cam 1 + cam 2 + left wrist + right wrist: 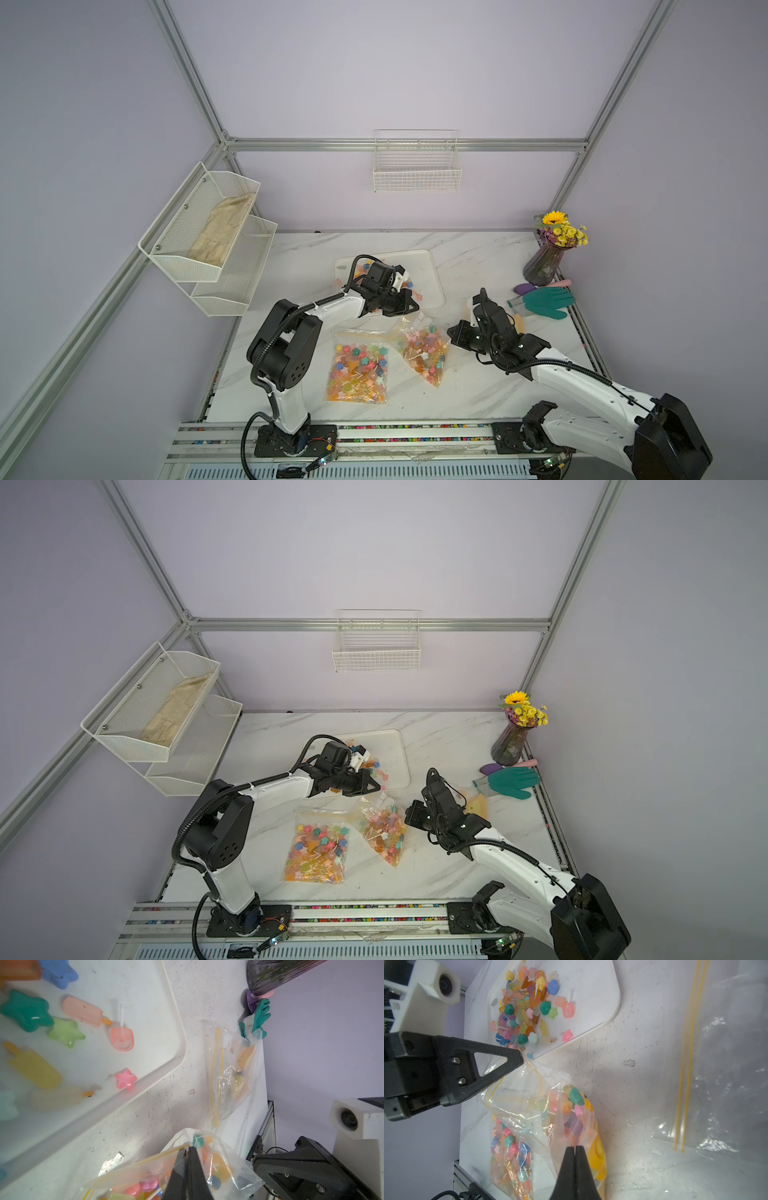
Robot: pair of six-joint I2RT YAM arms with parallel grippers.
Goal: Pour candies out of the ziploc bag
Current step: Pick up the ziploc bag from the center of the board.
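Pinching, left: the open rim of the ziploc bag [517, 1093] is clamped by the left fingers [194, 1159], which are closed tight.
Pinching, right: the bag's opposite side is clamped by the right fingers [581, 1159], also closed tight.
Bag: stretched between both arms, just beside the white tray [591, 991] on the tabletop [478, 257].
Contents: many candies [571, 1103] are seen inside the bag; a heap is spread on the tray.
Other: 1 full bag [359, 368] is laid flat nearby.

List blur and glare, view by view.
Left wrist: candies nearest the lens on the tray are blurred, the pink star sharp. Right wrist: glare patches on the nearly empty bag. Both top views: even light, no glare on the table.
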